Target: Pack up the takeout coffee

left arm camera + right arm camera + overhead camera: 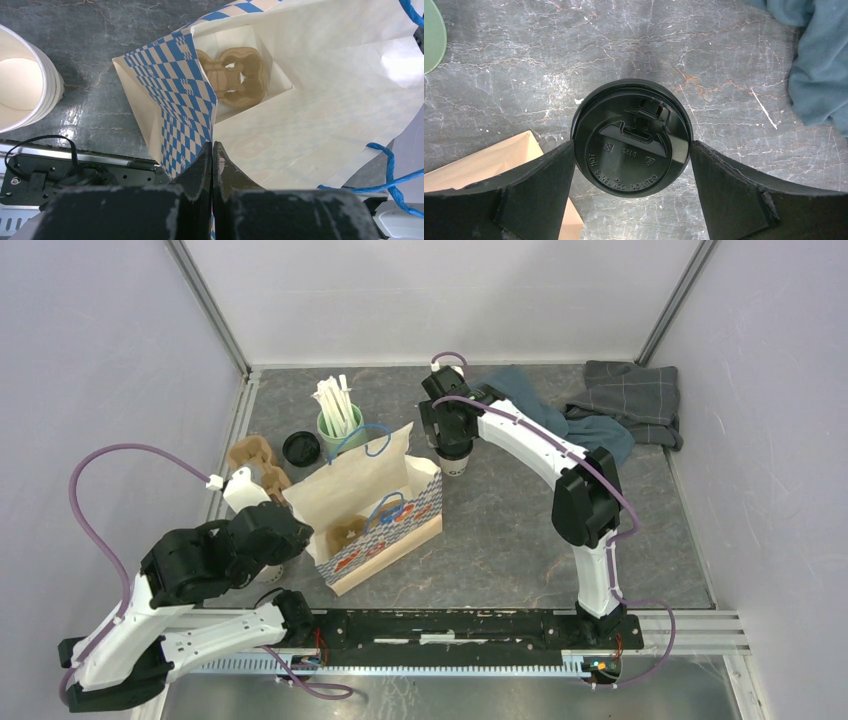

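The takeout coffee (pixel 456 464), a white paper cup with a black lid (pixel 624 165), stands on the dark table just right of the paper bag. My right gripper (pixel 451 443) is over it from above, and both fingertips (pixel 566 165) touch the sides of the lid. The blue-checked paper bag (pixel 385 525) stands open with a brown cup carrier (pixel 234 75) at its bottom. My left gripper (pixel 213 150) is shut on the bag's left rim (pixel 187 130) and holds that side.
A mint-green mug of white sticks (pixel 338 425), a loose black lid (pixel 300 447) and a cardboard carrier (pixel 255 458) stand behind the bag. A stack of cream cups (pixel 22 85) is left of the bag. Blue and grey cloths (pixel 610 405) lie at the back right.
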Action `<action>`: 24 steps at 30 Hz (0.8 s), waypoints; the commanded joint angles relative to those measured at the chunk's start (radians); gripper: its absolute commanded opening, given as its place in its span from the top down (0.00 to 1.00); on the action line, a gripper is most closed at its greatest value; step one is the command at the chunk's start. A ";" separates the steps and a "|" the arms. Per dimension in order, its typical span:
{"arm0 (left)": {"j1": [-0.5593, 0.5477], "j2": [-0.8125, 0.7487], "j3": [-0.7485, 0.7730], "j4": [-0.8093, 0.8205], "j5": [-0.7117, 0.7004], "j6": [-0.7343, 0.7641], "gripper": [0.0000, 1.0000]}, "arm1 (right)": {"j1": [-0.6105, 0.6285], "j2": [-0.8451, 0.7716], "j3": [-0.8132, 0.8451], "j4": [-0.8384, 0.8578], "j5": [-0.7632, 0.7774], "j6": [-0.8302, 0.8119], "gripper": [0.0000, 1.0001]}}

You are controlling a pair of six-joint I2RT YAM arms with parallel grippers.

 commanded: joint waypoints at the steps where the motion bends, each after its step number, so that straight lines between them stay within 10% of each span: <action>1: -0.003 0.013 0.002 0.042 -0.035 0.012 0.98 | -0.004 0.012 0.032 0.018 0.000 -0.007 0.10; 15: -0.003 0.024 -0.001 0.108 -0.035 0.059 0.98 | -0.016 -0.097 0.035 0.004 0.030 -0.072 0.21; 24: -0.003 0.078 -0.017 0.507 0.054 0.408 0.98 | -0.127 -0.515 -0.180 -0.017 0.001 -0.272 0.21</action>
